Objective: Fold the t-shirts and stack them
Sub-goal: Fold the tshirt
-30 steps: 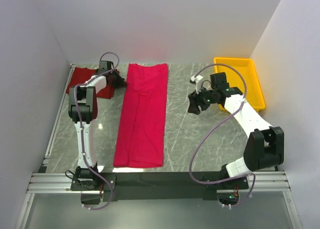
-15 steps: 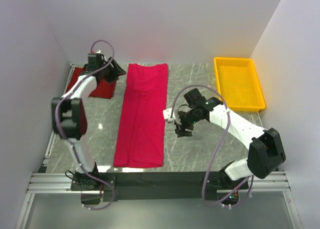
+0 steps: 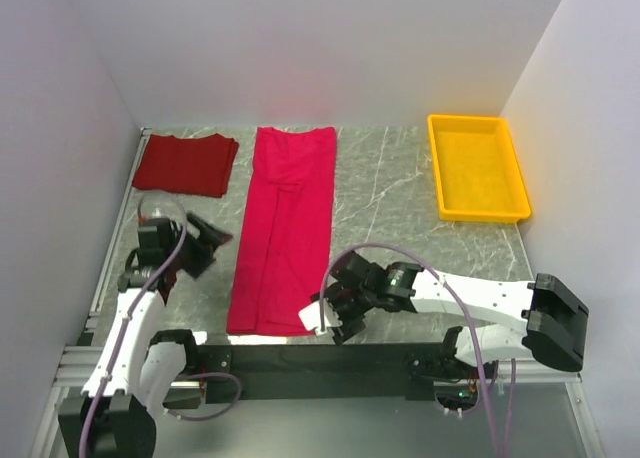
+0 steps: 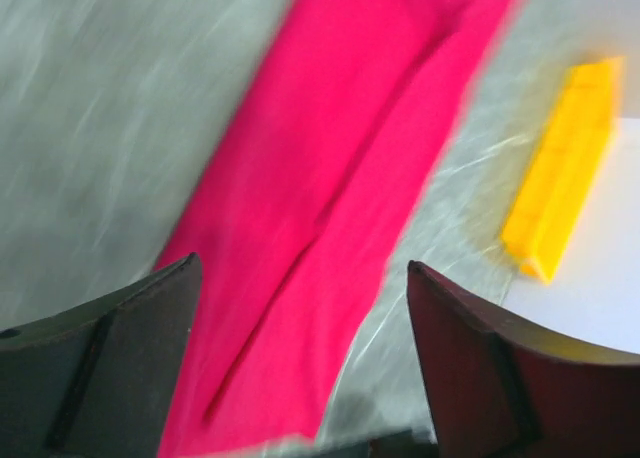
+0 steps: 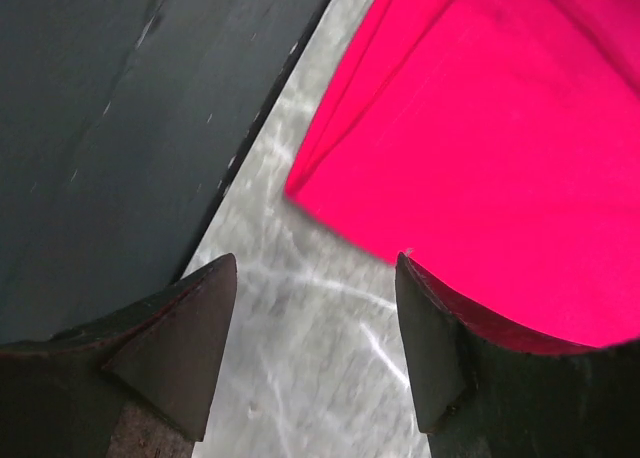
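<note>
A bright crimson-pink t-shirt (image 3: 284, 226) lies folded into a long strip down the middle of the table, also filling the left wrist view (image 4: 340, 178) and the right wrist view (image 5: 490, 158). A darker brick red t-shirt (image 3: 186, 164) lies folded flat at the back left. My left gripper (image 3: 208, 240) hovers open just left of the strip's near half, nothing between its fingers. My right gripper (image 3: 327, 313) stands open at the strip's near right corner, over bare marble, with one finger (image 5: 450, 338) by the cloth edge.
A yellow plastic tray (image 3: 477, 168) stands at the back right, seen as a yellow shape (image 4: 565, 168) in the left wrist view. A black strip (image 5: 120, 128) runs along the table's near edge. White walls close in the left, back and right sides.
The left gripper has left the brick red t-shirt, opened, and swung back toward the near left. The right arm has swept from beside the tray down to the pink strip's near right corner.
</note>
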You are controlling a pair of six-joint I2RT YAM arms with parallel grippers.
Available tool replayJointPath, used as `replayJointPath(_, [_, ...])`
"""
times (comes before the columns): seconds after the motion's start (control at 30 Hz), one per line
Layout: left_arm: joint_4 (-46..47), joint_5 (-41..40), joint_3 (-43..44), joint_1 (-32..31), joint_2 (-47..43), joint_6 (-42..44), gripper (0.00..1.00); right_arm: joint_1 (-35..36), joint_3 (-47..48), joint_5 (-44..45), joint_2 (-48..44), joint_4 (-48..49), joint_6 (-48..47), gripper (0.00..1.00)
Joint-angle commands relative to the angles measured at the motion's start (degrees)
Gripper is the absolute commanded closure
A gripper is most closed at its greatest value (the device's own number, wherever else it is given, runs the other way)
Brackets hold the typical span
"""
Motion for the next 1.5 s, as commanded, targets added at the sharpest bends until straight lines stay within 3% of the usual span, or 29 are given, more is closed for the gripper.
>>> replayJointPath(0.0, [-11.7, 1.0, -4.4, 0.0, -5.4, -8.3, 0.13, 3.3, -2.6, 5.4, -0.6, 8.9, 5.0, 0.29])
replayJointPath(0.13, [-18.9, 2.1, -7.1, -0.1, -9.4, -10.8, 0.2, 4.9, -3.5, 6.1, -0.6, 11.1, 6.0, 0.29])
replayJointPath(0.4, [-29.8, 1.9, -7.2, -0.1, -5.1, -7.4, 0.23, 5.1, -3.3, 7.1, -0.7, 12.3, 6.0, 0.29])
replayJointPath(0.67, [-35.7, -1.8, -5.0, -3.0, -1.1, -10.2, 0.27, 4.5, -2.9, 7.2, -1.4, 11.7, 5.6, 0.28])
replayJointPath(1.13, [-36.6, -7.6, -3.5, -11.0, 10.1, -14.7, 0.28, -0.2, -1.5, 3.7, -2.3, 9.0, 3.5, 0.28])
replayJointPath(1.47, [-31.9, -7.0, -4.7, -13.4, 14.0, -16.6, 0.4, -0.6, -1.8, 2.7, -2.6, 9.5, 3.0, 0.28])
